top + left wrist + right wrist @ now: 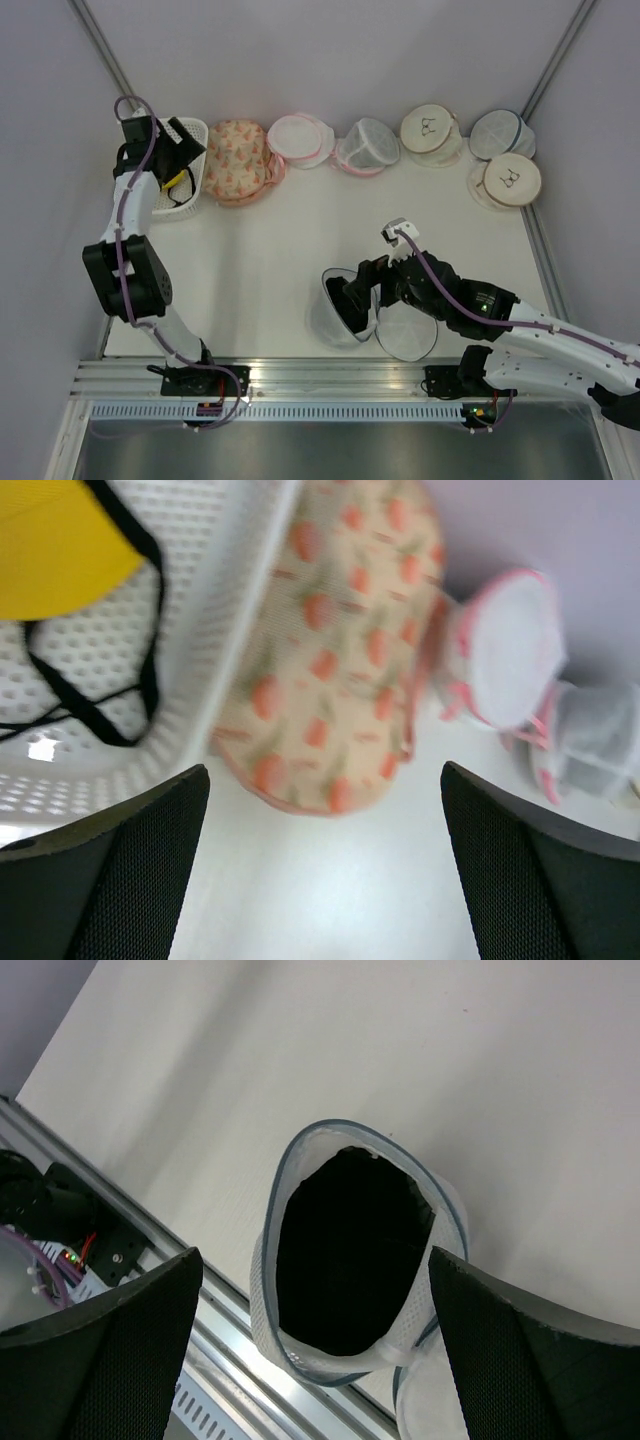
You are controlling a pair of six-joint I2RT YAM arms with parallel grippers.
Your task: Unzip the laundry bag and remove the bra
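Bench: flat, matte white top; ribbed aluminium rail along its near edge.
Laundry bag: at the near edge of the bench, right of centre, just beside the rail. Drum-shaped, fine white mesh wall, grey-blue zip rim. It is unzipped and the mouth gapes in an oval. The interior reads black, and I cannot tell what is in it.
Lid: round white mesh disc, folded out to the right of the bag and lying flat on the bench, joined to the bag at one side.
Right gripper: jaws spread wide, holding nothing. It hangs over the bag mouth, and in the wrist view its dark textured pads frame the opening. I cannot tell whether it touches the mesh.
Left gripper: at the far left corner, over the basket. Jaws wide apart, nothing between them.
Basket: white plastic, rectangular, walls perforated with small holes.
Bra: inside the basket. Smooth yellow cup with thin black straps looping over the basket floor.
Floral bag: touching the right side of the basket. Domed soft fabric, cream with an orange-pink print.
Pink-trimmed bags: two, white mesh, next along the far edge.
Beige round bags: two flat discs at the far right, with a blue-rimmed mesh bag behind the right-hand one.
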